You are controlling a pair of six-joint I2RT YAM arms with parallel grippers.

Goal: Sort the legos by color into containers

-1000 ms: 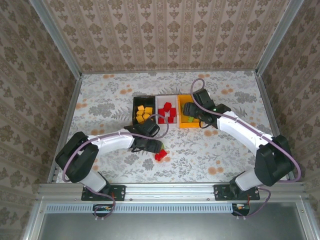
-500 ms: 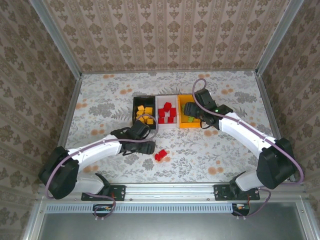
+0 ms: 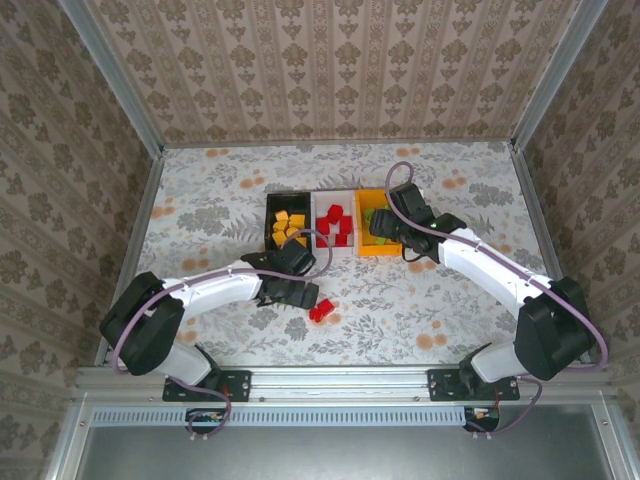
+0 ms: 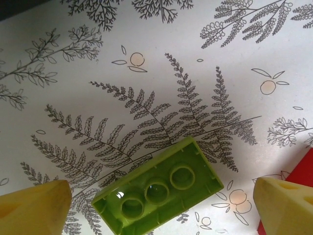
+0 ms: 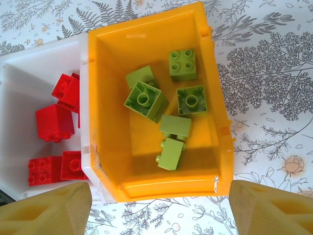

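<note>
One green brick [image 4: 159, 188] lies upturned on table [image 4: 146, 49], lower centre of left wrist view, inside wide-open, empty left gripper [image 4: 160, 208]. Red brick [image 4: 303, 169] at right edge: closing jaws may snag it. Right gripper [image 5: 159, 205] spread wide, empty, above orange bin [image 5: 215, 112].

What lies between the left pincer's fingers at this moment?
In the left wrist view, one light green lego lies hollow side up on the table there.

arms [image 3: 485, 262] white, joints [image 3: 545, 335] black | cables [image 3: 390, 180] purplish, it seems | fingers [image 4: 29, 208] pale yellow
</note>
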